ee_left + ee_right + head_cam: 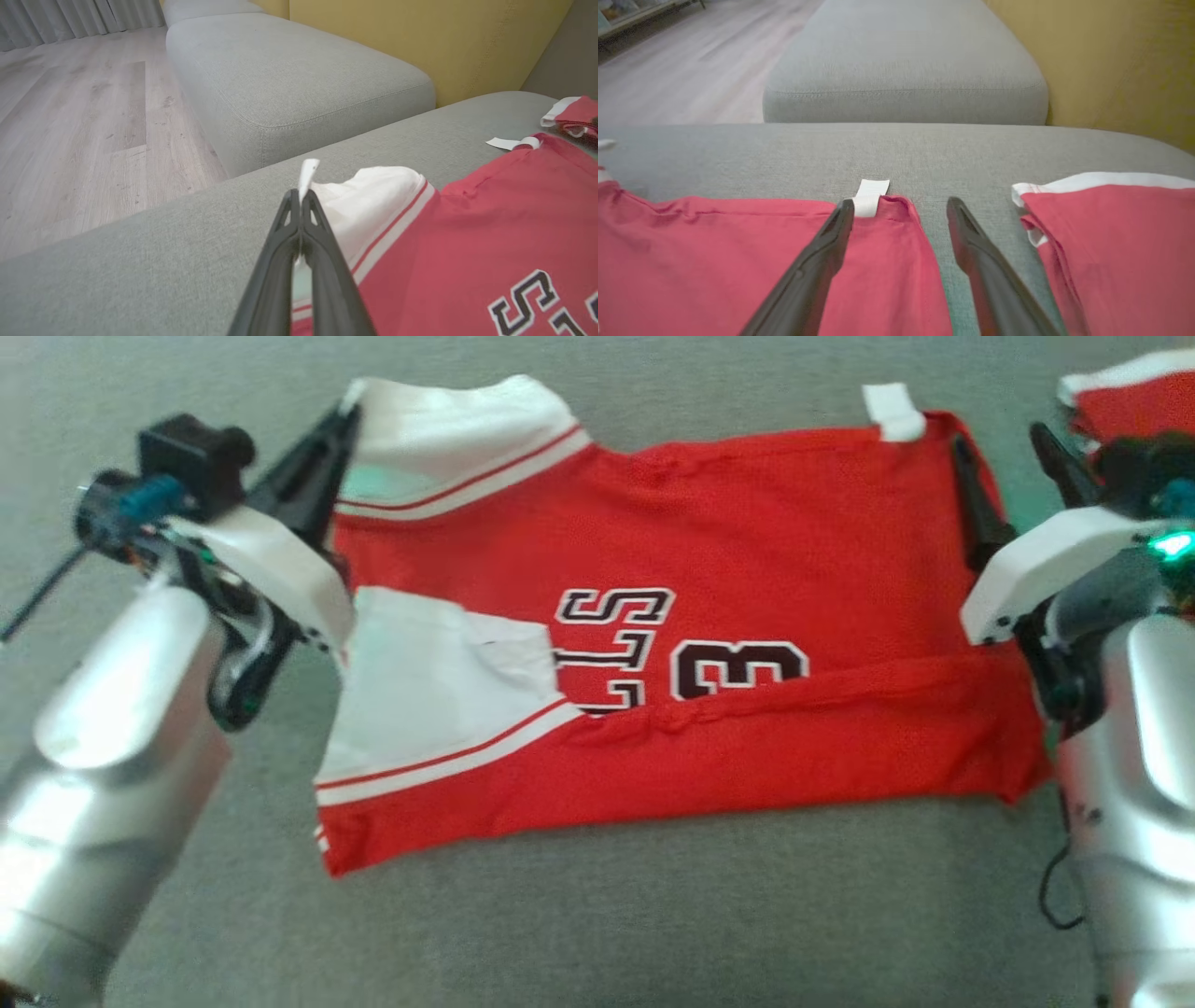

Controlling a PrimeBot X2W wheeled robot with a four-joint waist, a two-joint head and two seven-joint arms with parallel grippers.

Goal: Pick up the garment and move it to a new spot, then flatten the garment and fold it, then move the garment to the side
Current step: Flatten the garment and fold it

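Garment (709, 644) lies spread across the middle of the grey sofa cushion (597, 915) on my head feed. It is red with white sleeves, and its black-and-white lettering faces up. The strip toward six o'clock is folded up over the bottom of the lettering.

My left pincer (344, 418) sits at ten o'clock of the garment, with its fingers pressed together on white fabric at the far sleeve corner. On the left wrist feed I see a white sliver poking out past the closed tips.

My right pincer (997, 437) is at two o'clock, its fingers spread apart and gripping nothing. One finger lies over the garment's red corner just beside the white tag (893, 411), and the other is over bare cushion.

A second garment (1134, 401), red with white trim, lies further out toward two o'clock. A strip of cushion separates it from the first.

Beyond the sofa I can make out another grey cushion (289, 79), a yellow backrest (420, 37) and a wooden floor (70, 140).
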